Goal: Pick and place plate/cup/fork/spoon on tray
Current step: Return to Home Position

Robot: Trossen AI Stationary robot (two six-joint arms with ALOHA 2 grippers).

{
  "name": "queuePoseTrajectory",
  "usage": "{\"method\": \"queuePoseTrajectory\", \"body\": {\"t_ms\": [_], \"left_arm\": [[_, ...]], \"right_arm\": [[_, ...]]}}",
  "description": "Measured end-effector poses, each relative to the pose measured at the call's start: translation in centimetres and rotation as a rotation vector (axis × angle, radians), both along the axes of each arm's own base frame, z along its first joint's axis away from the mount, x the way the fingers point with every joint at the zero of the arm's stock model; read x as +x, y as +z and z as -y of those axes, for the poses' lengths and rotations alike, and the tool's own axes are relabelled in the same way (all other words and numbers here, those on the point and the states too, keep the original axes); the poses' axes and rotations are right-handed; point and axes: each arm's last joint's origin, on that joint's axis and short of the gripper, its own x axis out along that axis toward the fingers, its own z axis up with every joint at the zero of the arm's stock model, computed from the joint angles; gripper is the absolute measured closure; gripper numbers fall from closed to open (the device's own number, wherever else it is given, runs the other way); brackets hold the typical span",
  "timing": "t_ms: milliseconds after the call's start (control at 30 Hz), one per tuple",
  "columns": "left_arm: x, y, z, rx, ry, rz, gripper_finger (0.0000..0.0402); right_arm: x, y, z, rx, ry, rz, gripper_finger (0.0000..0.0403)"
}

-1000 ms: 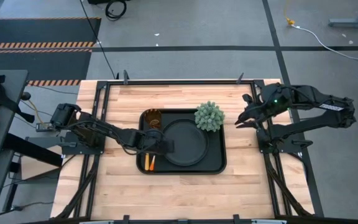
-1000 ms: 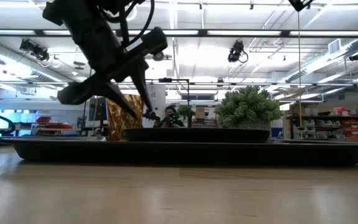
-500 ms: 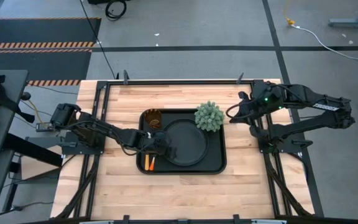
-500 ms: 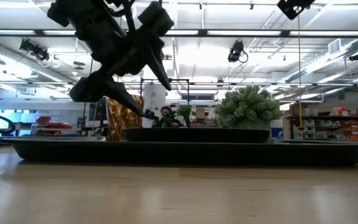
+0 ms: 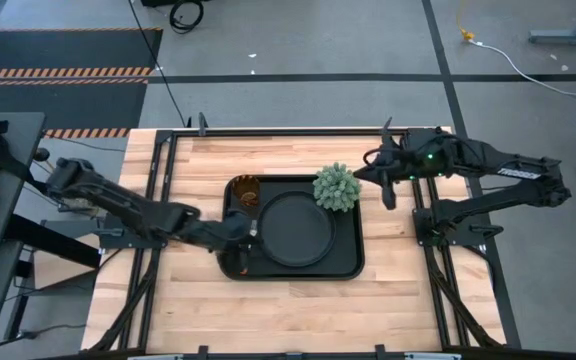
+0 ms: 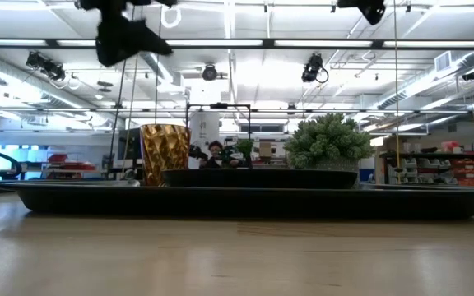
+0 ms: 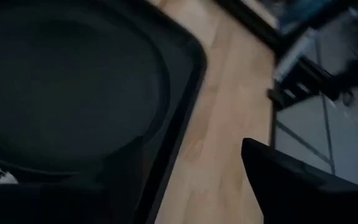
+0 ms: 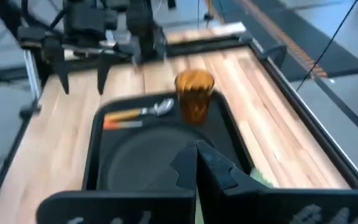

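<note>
Since a second ago I've pulled my left gripper up and back from the cutlery; its fingers now stand apart with nothing between them, well above the tray's left side. My right gripper has swung in toward the table's far right, beside the plant, fingers together and empty.

As far as I can judge, the job looks nearly or fully done: the plate lies flat in the tray, the cup stands upright in the far left corner, and the right wrist view shows the spoon lying in the tray beside the cup. The fork I cannot make out for certain; my left arm covers that strip from above.

Bare wood lies all round the tray. The plant overhangs its far right corner, near my right gripper.
</note>
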Motion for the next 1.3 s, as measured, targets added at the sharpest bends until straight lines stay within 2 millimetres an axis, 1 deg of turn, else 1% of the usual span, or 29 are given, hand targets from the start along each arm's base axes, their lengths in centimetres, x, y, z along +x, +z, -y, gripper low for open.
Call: {"method": "queuePoseTrajectory", "body": {"t_ms": [67,133,267,333,400,500,633,700,800,933,1167,1300], "left_arm": [[-1.3,0.5,-0.2,0.034,-0.04,0.037,0.0147],[-2.5,0.8,-0.7,0.034,-0.056,0.094,0.0162],[-4.4,1.6,-1.8,0.021,-0.081,0.301,0.0197],[-5.1,2.2,-2.6,0.001,-0.057,0.421,0.0215],[-5.9,2.9,-3.5,0.001,-0.027,0.53,0.0231],[-6.9,4.1,-4.5,0.044,0.037,0.616,0.0252],[-7.7,5.0,-5.6,0.056,0.144,0.668,0.0269],[-7.9,5.2,-5.9,0.062,0.169,0.676,0.0272],[-7.9,5.2,-6.0,0.066,0.178,0.675,0.0273],[-7.8,5.1,-6.2,0.127,0.197,0.666,0.0273],[-7.7,5.0,-6.2,0.13,0.204,0.659,0.0273],[-7.7,5.3,-6.4,0.129,0.237,0.685,0.0273]], "right_arm": [[0.6,-0.5,0.1,0.019,-0.015,0.053,0.0399],[1.3,-1.0,0.1,0.046,-0.015,0.119,0.04],[2.5,-1.9,0.0,0.089,0.046,0.262,0.04],[2.8,-2.0,0.0,0.084,0.059,0.326,0.0397],[2.9,-2.1,0.0,0.08,0.063,0.354,0.039],[2.9,-2.1,0.0,0.069,0.069,0.359,0.0379],[3.0,-2.0,-0.1,0.091,0.07,0.366,0.0373],[3.0,-2.2,-0.1,0.067,0.077,0.354,0.0373],[3.1,-2.3,-0.1,0.039,0.086,0.345,0.0372],[3.2,-2.3,-0.1,0.033,0.087,0.348,0.0372],[3.4,-2.6,-0.1,0.038,0.086,0.322,0.0371],[3.5,-2.3,-0.1,0.042,0.084,0.349,0.0371]]}}
